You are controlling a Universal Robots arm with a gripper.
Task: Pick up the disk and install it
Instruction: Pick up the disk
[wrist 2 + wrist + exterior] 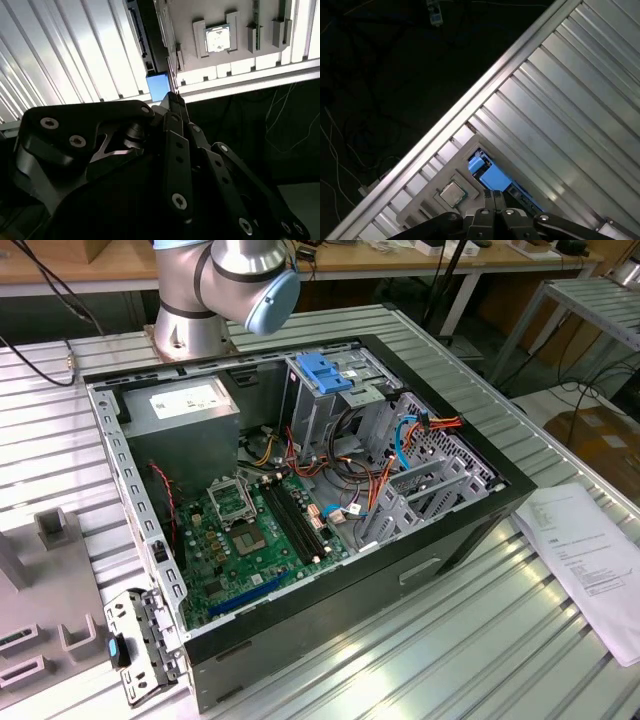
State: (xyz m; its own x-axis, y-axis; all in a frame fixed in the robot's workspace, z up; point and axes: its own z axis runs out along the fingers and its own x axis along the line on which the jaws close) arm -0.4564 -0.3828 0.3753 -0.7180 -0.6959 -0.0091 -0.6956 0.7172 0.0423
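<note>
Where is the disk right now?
In the first wrist view the disk, seen by its blue end, lies just past the gripper, in the grey tray that also holds a square silver chip.

Case (420, 565): dark, open-topped, centre of the exterior view, lying on the table.
Table (500, 640): ribbed metal slats, also seen in both wrist views.
Power supply (190, 412): grey box with a white sticker, upper left inside the case.
Motherboard (255, 540): green, lower left inside the case.
Drive cage (320, 415): bare metal, upper middle inside the case.
Latch (325, 372): blue, on top of the cage.
Cables (440, 423): orange and blue, right of the cage.
Paper (590, 550): printed sheet, right edge of the exterior view.
Fixture (45, 540): grey, left edge of the exterior view.
Bracket (140, 650): metal with a blue knob, lower left, beside the case.
Chip (218, 38): square, silver, seated in a grey tray in both wrist views.
</note>
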